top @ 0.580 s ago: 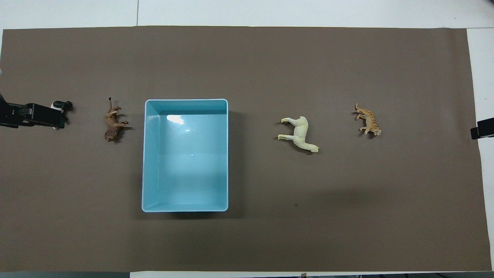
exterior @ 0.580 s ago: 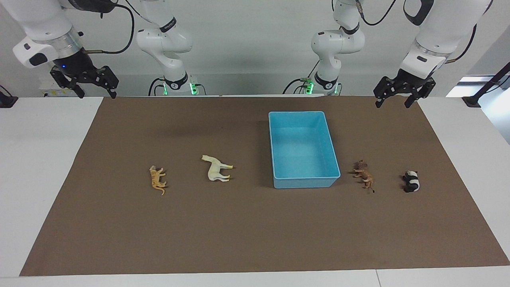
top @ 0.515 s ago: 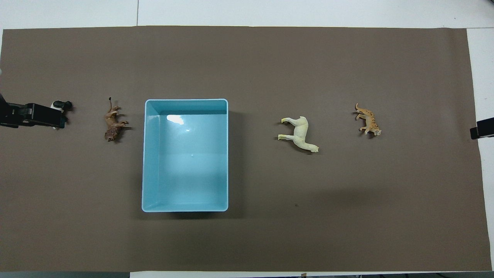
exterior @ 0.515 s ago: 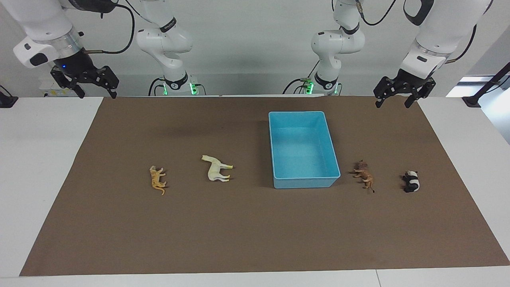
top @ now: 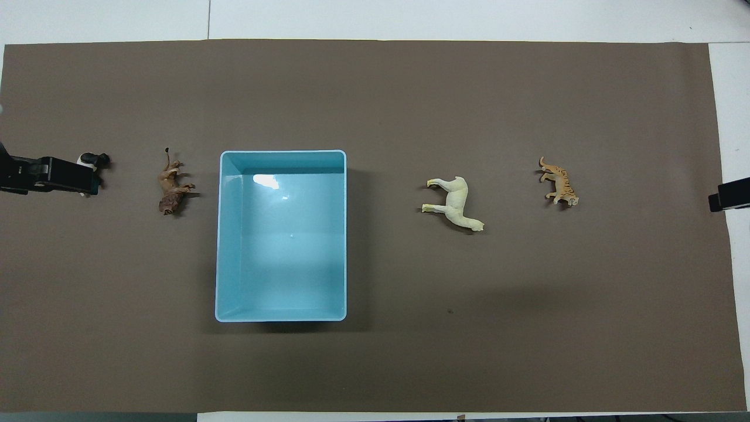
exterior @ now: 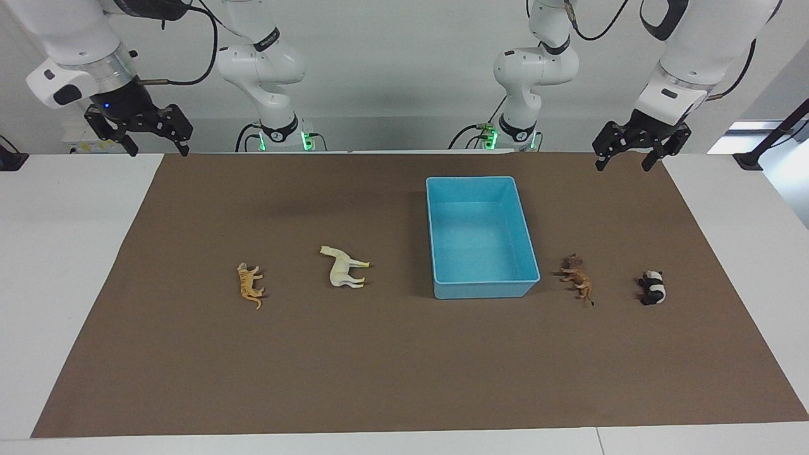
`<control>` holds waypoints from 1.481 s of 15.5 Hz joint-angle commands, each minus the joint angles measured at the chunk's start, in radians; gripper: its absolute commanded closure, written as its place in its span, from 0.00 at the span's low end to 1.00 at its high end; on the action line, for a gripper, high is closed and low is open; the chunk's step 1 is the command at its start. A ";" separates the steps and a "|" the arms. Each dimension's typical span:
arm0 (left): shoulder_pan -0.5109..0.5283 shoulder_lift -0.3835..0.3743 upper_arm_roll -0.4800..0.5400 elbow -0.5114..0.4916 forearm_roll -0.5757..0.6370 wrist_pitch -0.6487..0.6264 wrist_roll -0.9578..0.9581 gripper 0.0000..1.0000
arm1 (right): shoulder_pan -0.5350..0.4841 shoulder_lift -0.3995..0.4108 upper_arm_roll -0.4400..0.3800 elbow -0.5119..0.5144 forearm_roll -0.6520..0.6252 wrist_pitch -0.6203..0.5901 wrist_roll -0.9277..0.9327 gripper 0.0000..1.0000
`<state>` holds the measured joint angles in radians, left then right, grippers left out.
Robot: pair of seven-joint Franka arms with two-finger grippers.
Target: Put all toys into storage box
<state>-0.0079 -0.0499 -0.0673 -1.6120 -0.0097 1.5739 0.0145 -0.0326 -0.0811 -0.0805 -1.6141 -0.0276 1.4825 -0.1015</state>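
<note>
Four toys lie on their sides in a row on the brown mat. The orange tiger (exterior: 250,285) (top: 559,181) and cream horse (exterior: 342,268) (top: 454,202) lie toward the right arm's end. The brown lion (exterior: 577,278) (top: 171,189) and the panda (exterior: 652,287) (top: 94,159) lie toward the left arm's end. Between horse and lion stands the light blue storage box (exterior: 483,292) (top: 281,153), with nothing inside. My left gripper (exterior: 622,165) hangs open over the middle of the mat's end by the panda. My right gripper (exterior: 158,150) hangs open at the middle of the other end. Neither holds anything.
The brown mat (exterior: 404,366) covers most of the white table (exterior: 63,253). In the overhead view one of the left fingers (top: 58,174) overlaps part of the panda, and a right finger (top: 729,201) shows at the mat's edge.
The right gripper has shifted slightly toward the middle of the table. The left arm, the toys and the box have not moved.
</note>
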 commanded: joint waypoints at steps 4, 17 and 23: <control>0.008 -0.028 -0.002 -0.028 -0.003 -0.003 0.005 0.00 | 0.002 -0.025 0.007 -0.023 -0.006 -0.014 0.016 0.00; 0.008 -0.027 -0.002 -0.028 -0.003 -0.003 0.005 0.00 | -0.001 -0.049 0.004 -0.084 -0.006 0.000 0.025 0.00; 0.008 -0.027 -0.002 -0.028 -0.003 -0.003 0.005 0.00 | 0.011 -0.023 0.008 -0.222 -0.006 0.189 0.066 0.00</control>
<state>-0.0079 -0.0500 -0.0673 -1.6120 -0.0097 1.5739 0.0145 -0.0296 -0.0918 -0.0788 -1.7470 -0.0275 1.5883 -0.0675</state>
